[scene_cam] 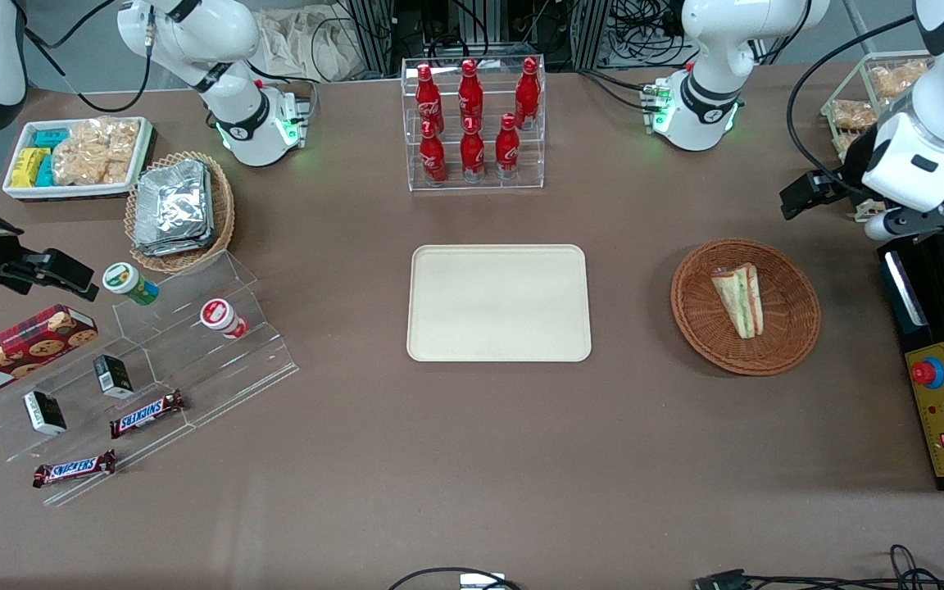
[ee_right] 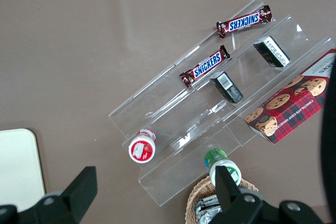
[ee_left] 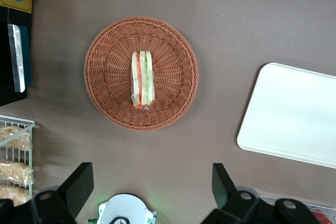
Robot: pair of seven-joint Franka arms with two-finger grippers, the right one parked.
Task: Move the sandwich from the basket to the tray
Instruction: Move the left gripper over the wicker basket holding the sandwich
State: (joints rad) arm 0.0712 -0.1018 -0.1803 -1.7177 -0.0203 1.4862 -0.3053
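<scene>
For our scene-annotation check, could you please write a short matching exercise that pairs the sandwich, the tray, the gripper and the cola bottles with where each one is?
Things:
1. sandwich
2. tray
3. gripper
4. cola bottles

Places:
A. in a clear rack
B. raised above the table, open, holding nothing
C. lying in the basket
D. flat on the table, nothing on it

Pairs: 1-C, 2-D, 3-B, 4-A

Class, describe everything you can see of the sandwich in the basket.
The sandwich is a slim wedge of pale bread with green and red-orange filling layers, its wrap barely visible. It lies alone in the round reddish-brown wicker basket, touching only the weave. The open gripper is well clear of it, not touching.
</scene>
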